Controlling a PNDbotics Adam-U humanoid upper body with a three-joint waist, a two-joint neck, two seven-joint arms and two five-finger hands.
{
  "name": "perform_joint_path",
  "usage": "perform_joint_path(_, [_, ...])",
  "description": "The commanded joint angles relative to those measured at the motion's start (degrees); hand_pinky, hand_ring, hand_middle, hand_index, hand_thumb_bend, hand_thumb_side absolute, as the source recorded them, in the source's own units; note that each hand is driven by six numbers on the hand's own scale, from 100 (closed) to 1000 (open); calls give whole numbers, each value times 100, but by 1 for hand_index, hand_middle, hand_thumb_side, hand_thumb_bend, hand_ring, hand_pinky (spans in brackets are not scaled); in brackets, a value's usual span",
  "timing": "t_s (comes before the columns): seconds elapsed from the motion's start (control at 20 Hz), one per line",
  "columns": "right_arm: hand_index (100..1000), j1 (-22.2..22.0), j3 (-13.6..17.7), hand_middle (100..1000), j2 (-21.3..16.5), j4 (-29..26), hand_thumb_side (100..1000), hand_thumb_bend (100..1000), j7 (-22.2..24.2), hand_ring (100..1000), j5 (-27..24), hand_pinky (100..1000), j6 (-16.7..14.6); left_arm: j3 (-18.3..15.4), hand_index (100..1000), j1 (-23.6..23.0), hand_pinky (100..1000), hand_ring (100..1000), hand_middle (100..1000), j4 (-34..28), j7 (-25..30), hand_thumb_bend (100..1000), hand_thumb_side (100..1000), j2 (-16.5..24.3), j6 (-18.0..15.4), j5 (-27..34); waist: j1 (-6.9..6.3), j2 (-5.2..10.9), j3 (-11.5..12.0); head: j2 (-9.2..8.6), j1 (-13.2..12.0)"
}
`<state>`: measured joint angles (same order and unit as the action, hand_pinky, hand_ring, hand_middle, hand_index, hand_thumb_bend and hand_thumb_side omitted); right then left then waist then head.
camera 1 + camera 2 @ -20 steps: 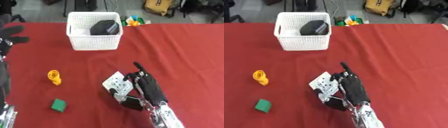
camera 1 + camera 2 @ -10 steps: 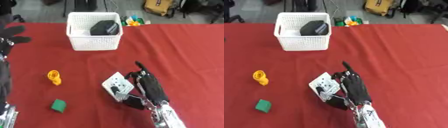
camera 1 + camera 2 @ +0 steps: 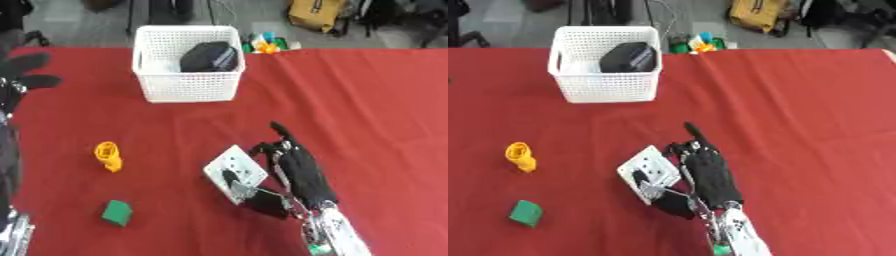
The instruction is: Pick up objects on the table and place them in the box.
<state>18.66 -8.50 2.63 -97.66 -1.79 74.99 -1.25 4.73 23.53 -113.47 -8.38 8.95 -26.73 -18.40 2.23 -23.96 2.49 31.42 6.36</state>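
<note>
My right hand (image 3: 296,172) comes in from the bottom edge, curled round a white flat plate with dark spots (image 3: 234,172) that lies on the red table (image 3: 367,105); one finger sticks out straight toward the far side. The white mesh basket (image 3: 187,85) stands at the back centre-left with a black object (image 3: 211,56) in it. A yellow object (image 3: 107,155) and a green block (image 3: 115,212) lie on the cloth to the left. My left hand (image 3: 19,75) shows at the left edge, fingers spread open.
Small colourful things (image 3: 264,44) lie past the table's far edge, beside the basket. A yellow bag (image 3: 317,14) and chair legs stand on the floor behind. The red cloth runs bare to the right.
My right hand with the white plate has stayed about where it was. The other objects lie as before.
</note>
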Motion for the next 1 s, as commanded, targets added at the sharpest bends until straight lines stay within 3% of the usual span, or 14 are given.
perform_joint_path(0.05, [670,64,-6,252,-29,-10,733,495,27,991,50,751,-13,5,913,53,698,803,861,-112,21,163,979,8,-8,20,-22,89,13,-51,20])
perform_joint_path(0.95, [665,112,14,241,-13,236,741,461,-122,986,227,760,-1,21,913,40,698,804,862,-112,52,164,980,8,-17,22,12,59,71,-90,44])
perform_joint_path(1.0, [658,111,17,232,-13,237,769,371,-136,983,228,757,3,21,913,41,698,804,862,-112,52,164,980,9,-17,21,12,59,69,-92,41])
